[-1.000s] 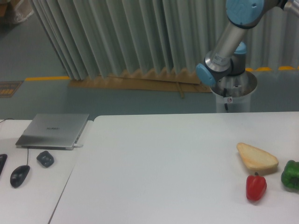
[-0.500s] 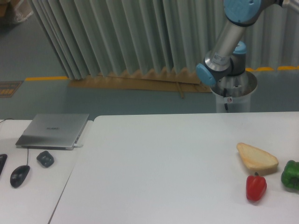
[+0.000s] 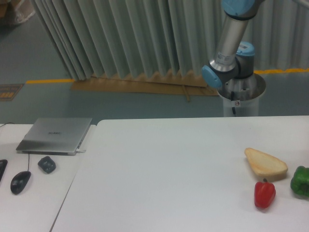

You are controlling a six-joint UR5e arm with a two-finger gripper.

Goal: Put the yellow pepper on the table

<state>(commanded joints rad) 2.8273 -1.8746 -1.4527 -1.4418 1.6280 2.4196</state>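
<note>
We saw the arm (image 3: 231, 36) stand more upright than a second before, its upper joint shifted toward 11 o'clock. Its gripper was out of view, and so was the yellow pepper. On the table (image 3: 159, 179), the bread (image 3: 265, 163), red pepper (image 3: 264, 193) and green pepper (image 3: 301, 181) had stayed at 4 o'clock.

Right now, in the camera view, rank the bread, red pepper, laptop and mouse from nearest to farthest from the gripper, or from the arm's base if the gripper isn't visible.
The gripper is out of frame, so this is measured from the arm's base.
1. bread, right side
2. red pepper, front right
3. laptop, far left desk
4. mouse, left edge
</note>
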